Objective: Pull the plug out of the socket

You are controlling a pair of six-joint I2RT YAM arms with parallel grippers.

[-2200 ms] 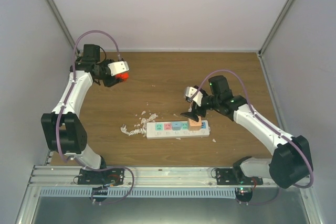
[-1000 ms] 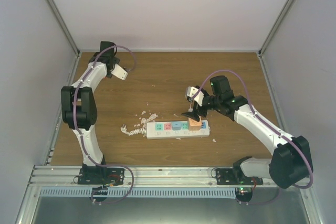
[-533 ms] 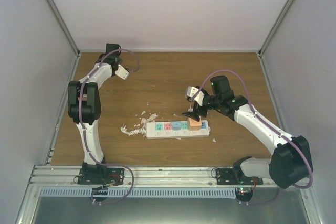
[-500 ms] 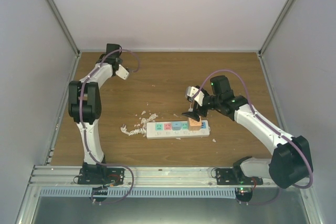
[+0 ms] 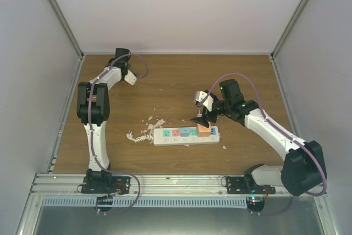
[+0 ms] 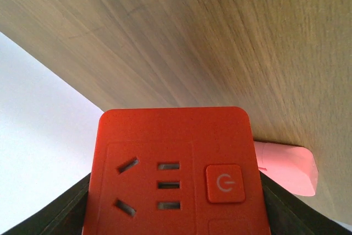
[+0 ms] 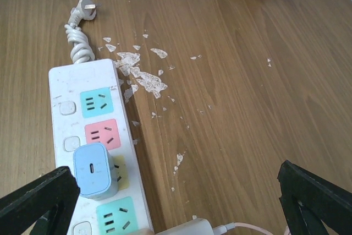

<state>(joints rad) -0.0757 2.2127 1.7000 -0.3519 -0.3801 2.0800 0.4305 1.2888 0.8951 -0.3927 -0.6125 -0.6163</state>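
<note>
The socket, a white power strip point(image 5: 186, 135), lies on the wooden table with its twisted cord point(image 5: 140, 135) at its left end. In the right wrist view the strip point(image 7: 60, 89) shows teal, pink and yellow panels. A light blue plug point(image 7: 94, 170) sits in the yellow panel. A white charger point(image 7: 190, 228) with a pink cable lies by the strip's near end. My right gripper point(image 5: 201, 118) hovers over the strip's right end, open and empty, and also shows in its wrist view point(image 7: 173, 191). My left gripper point(image 5: 131, 78) is at the far left, shut on a red outlet cube point(image 6: 173, 174).
White flecks point(image 7: 144, 78) are scattered on the wood beside the strip's cord end. A peach block point(image 5: 205, 130) sits at the strip's right end. A pale pink object point(image 6: 286, 170) lies by the red cube. Enclosure walls point(image 5: 44, 70) stand at the left, back and right.
My left arm has lowered the red cube toward the table at the far left. The right arm, strip and plug have not moved.
</note>
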